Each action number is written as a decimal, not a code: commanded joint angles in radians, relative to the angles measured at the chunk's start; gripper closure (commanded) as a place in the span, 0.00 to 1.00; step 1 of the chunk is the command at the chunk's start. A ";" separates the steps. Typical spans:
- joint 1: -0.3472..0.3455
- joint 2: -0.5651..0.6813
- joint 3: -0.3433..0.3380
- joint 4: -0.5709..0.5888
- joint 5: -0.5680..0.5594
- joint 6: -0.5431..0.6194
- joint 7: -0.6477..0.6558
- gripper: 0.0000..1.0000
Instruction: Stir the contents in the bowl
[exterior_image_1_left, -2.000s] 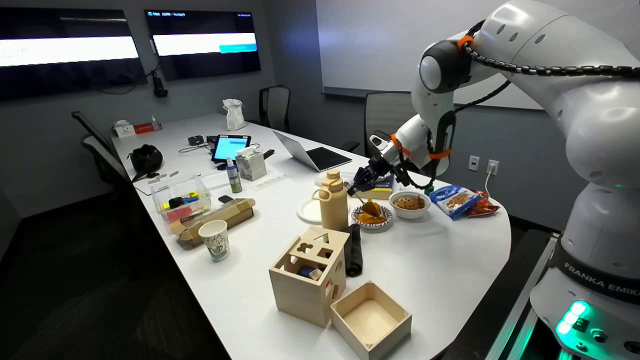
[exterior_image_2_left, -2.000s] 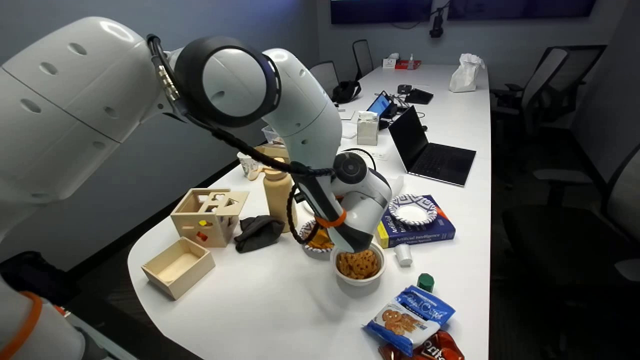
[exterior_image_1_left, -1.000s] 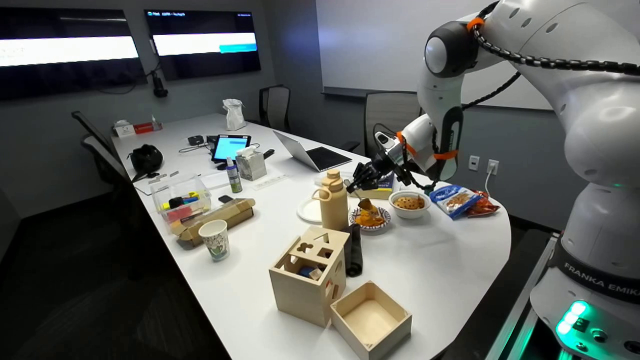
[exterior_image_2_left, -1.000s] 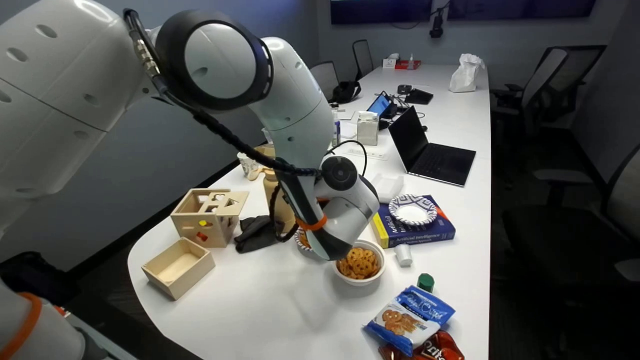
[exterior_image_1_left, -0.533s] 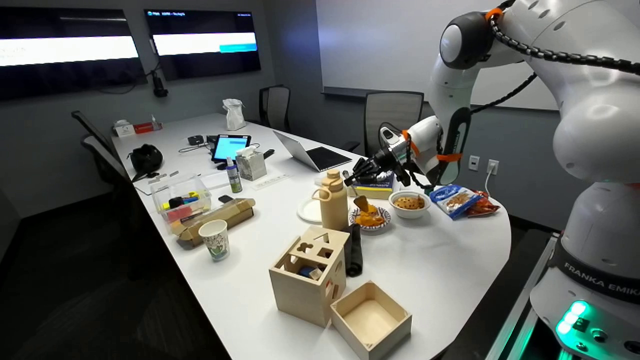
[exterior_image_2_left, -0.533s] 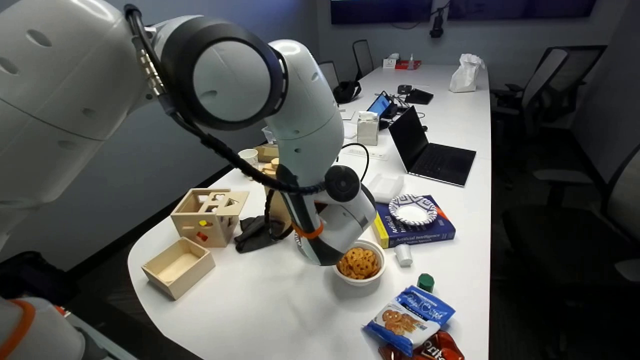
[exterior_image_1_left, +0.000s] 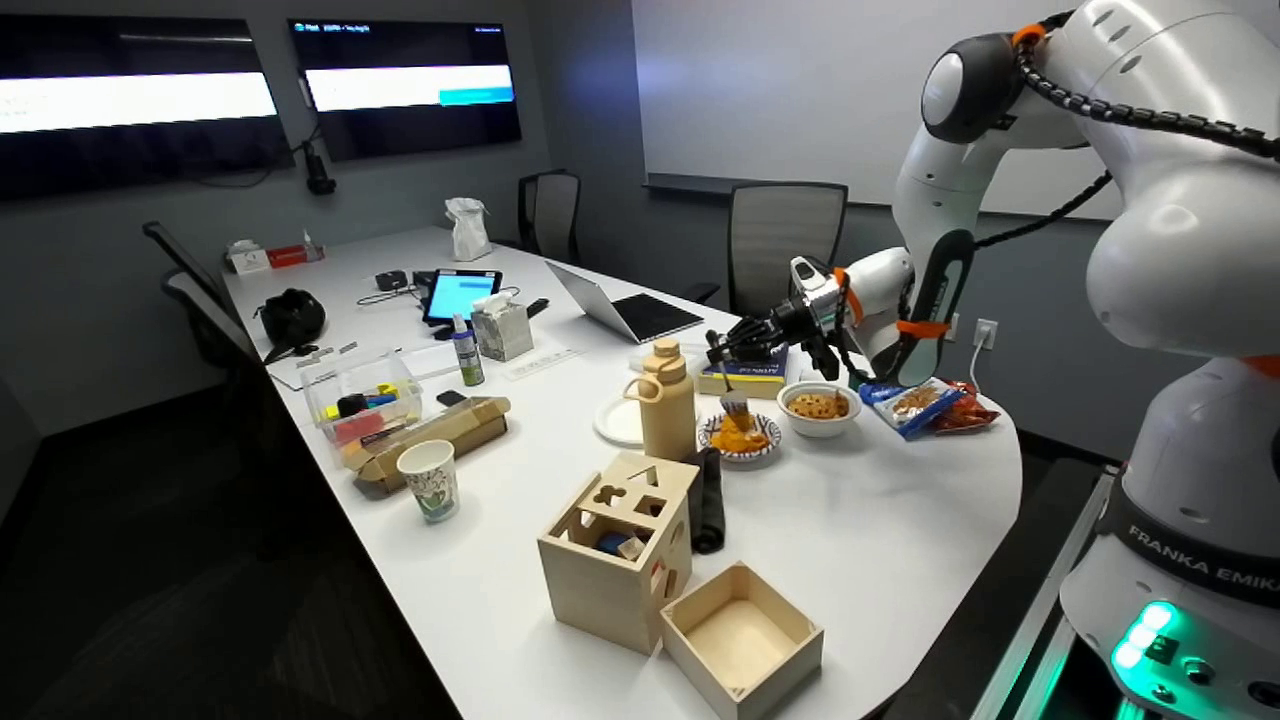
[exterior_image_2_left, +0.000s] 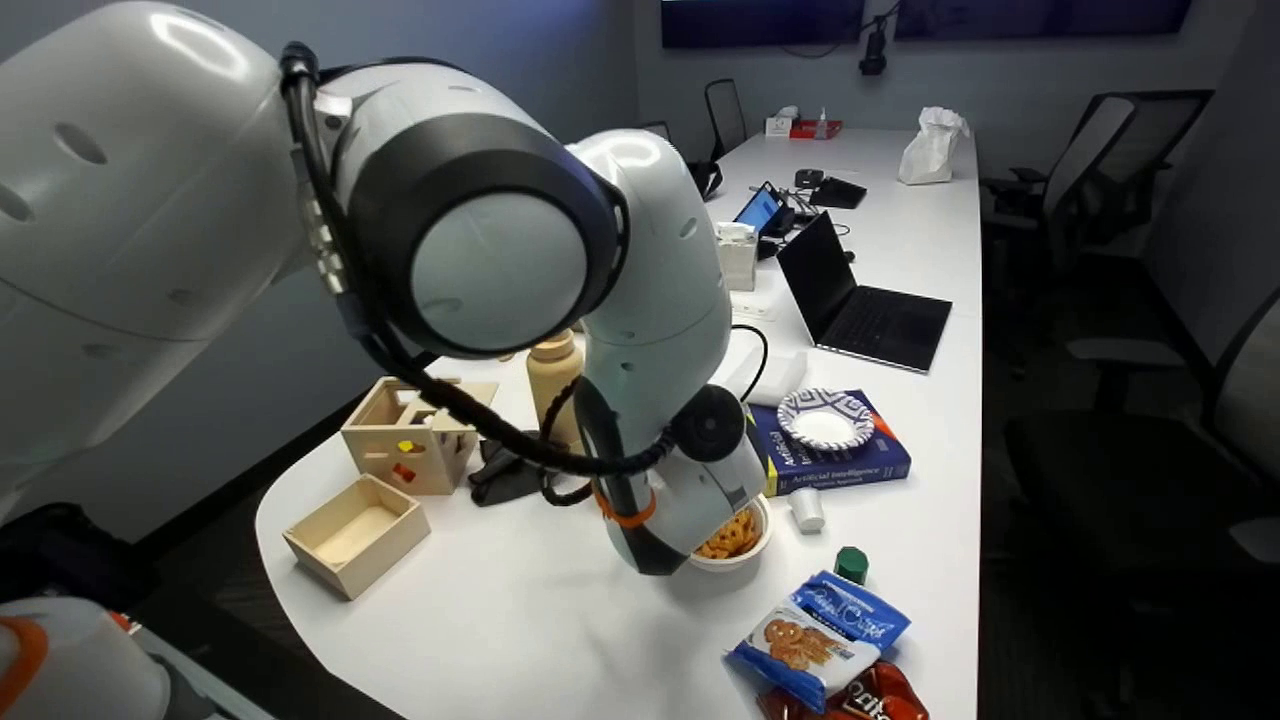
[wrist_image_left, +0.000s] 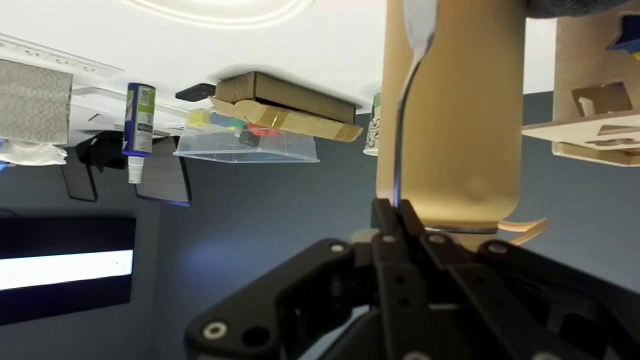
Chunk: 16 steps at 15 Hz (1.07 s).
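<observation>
The small bowl (exterior_image_1_left: 771, 447) with a patterned light rim stands on the table in an exterior view, holding the orange contents (exterior_image_1_left: 738, 438) in a heap. My gripper (exterior_image_1_left: 713, 348) is above and behind the bowl, shut on a silver fork (exterior_image_1_left: 735, 402). The fork hangs down steeply; its tined end is at the top of the orange heap, and I cannot tell how deep it reaches. In the wrist view, whose picture is upside down, the fingertips (wrist_image_left: 396, 204) pinch the fork handle (wrist_image_left: 402, 115). There the bowl is out of view; my arm hides it in the remaining exterior view.
A tan bottle (exterior_image_1_left: 668, 405) stands close beside the bowl, and also close behind the fork in the wrist view (wrist_image_left: 460, 115). A white bowl of cookies (exterior_image_1_left: 820, 412), a book (exterior_image_1_left: 752, 378), a white plate (exterior_image_1_left: 618, 422), a dark cloth (exterior_image_1_left: 710, 505) and wooden boxes (exterior_image_1_left: 620, 580) are around.
The gripper has risen and levelled out. The fork has come up out of the heap somewhat and swung more upright, its tines now visible. The orange heap has shifted.
</observation>
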 joint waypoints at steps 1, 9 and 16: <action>-0.069 0.072 0.073 0.054 -0.051 0.023 0.047 0.99; 0.060 0.188 -0.044 0.191 0.061 0.080 0.048 0.99; -0.038 0.201 0.070 0.203 -0.007 0.021 0.070 0.99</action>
